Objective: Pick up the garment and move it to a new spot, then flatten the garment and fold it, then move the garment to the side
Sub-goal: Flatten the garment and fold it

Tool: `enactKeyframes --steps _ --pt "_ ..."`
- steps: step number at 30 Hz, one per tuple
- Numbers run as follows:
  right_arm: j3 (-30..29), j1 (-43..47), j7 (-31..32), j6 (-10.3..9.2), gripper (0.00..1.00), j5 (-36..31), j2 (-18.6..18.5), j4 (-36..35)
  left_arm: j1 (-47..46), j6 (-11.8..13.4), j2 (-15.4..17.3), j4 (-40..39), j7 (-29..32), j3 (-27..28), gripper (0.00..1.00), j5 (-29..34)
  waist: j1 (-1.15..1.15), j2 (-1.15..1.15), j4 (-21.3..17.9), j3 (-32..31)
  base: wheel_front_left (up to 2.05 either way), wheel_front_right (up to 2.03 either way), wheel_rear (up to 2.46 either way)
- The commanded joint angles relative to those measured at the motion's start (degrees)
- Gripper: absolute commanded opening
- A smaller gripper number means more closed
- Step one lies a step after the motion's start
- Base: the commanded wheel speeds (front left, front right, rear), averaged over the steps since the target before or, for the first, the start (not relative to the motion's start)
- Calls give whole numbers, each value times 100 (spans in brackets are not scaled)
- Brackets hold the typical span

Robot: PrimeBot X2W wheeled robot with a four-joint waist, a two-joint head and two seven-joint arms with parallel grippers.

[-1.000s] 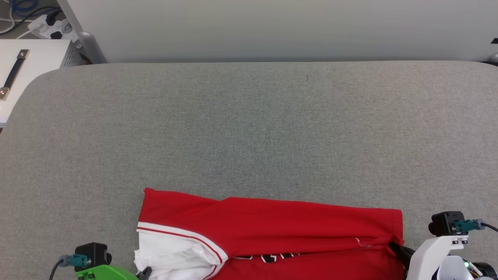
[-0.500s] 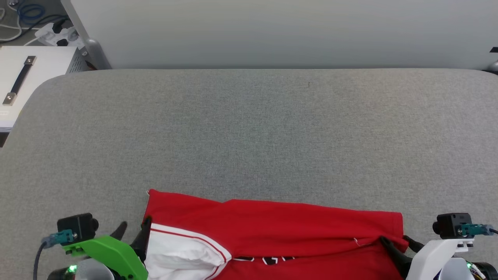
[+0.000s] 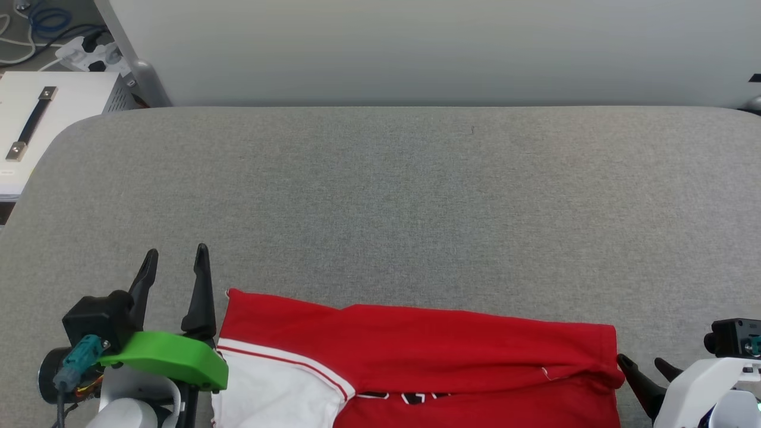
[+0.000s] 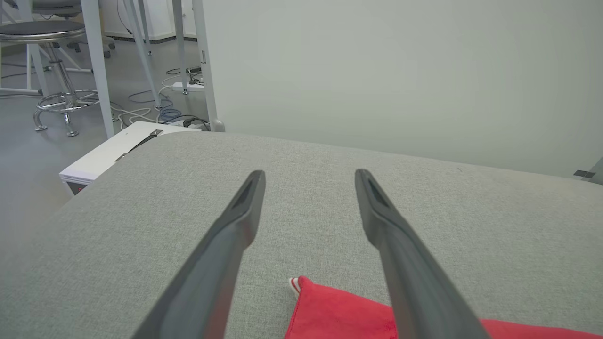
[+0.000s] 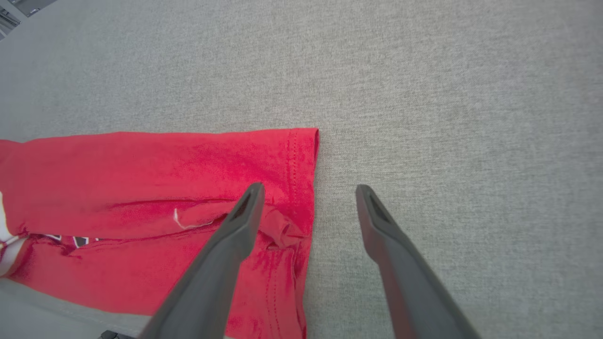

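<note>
Both left tool [image 3: 176,249] and right tool [image 3: 641,359] gape empty, flanking the garment [image 3: 416,345], apparently folded once, at the near edge of the worktop [image 3: 380,196]; mid-folding, the next fold needs firm corner grips.

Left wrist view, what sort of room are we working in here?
Probably a lab or workshop rather than a home: a grey fabric-covered table, a metal stool, loose cables and a power strip on the bare floor, and a white equipment case beside the table.
</note>
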Motion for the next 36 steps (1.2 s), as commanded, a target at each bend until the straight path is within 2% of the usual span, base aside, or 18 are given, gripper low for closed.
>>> enactKeyframes --steps 1,8,21,22,23,24,25,36 --pt "0 42 100 -5 100 -43 -3 -7 -124 97 8 -70 -79 -20 100 217 0 0 24 38 0 0 0" --pt "143 -138 214 -5 100 71 -23 231 -213 320 -107 -386 -176 -185 100 686 0 0 151 304 0 0 0" --pt "741 -149 455 -5 100 407 44 922 -257 385 -144 -370 -178 -263 100 793 0 0 227 487 0 0 0" --pt "786 -148 471 -5 91 421 47 948 -262 387 -145 -365 -179 -266 100 798 0 0 227 492 0 0 0" --pt "814 -152 479 -5 47 435 54 966 -266 390 -147 -362 -180 -268 100 802 0 0 225 496 0 0 0" --pt "857 -156 495 -5 27 432 46 989 -269 392 -148 -357 -181 -273 100 808 0 0 223 497 0 0 0" --pt "879 -159 498 -5 0 440 45 1003 -273 393 -146 -351 -179 -280 100 815 0 0 223 496 0 0 0" --pt "752 -304 387 -5 0 453 -98 995 -218 417 -100 -264 -139 -360 100 857 0 0 205 288 0 0 0"
